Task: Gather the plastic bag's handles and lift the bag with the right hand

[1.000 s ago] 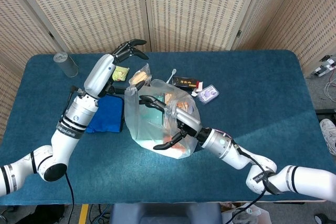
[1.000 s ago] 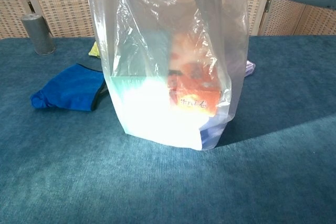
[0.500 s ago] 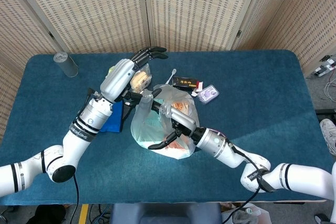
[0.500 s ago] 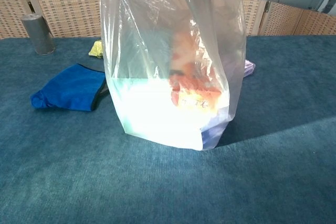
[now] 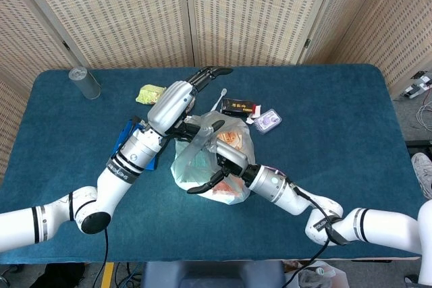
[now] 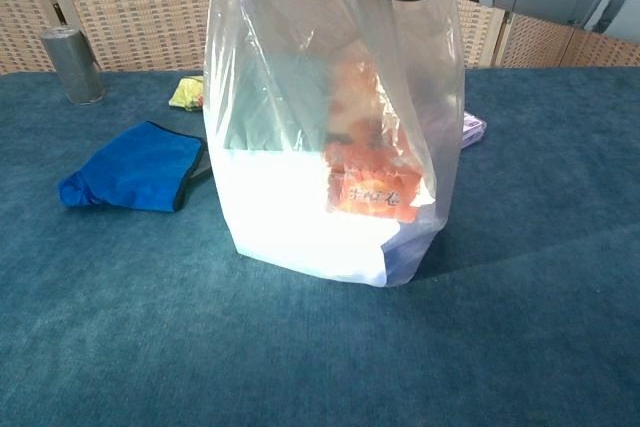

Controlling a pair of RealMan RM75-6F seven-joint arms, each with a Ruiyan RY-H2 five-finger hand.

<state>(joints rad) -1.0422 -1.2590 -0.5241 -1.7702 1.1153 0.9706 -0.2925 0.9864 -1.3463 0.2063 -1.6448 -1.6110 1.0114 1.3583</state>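
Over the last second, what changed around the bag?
The left hand swept rightward across the back of the table, from near the yellow packet to above the plastic bag. The right hand kept hold of the handles and the bag's top drew in narrower. The blue cloth and canister stayed put.

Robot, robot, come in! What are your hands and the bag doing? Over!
Right hand at the clear plastic bag, grip unclear. Left hand over the bag top, holding nothing visible. Bag upright on the blue table, not lifted. Blue cloth alongside, apart.
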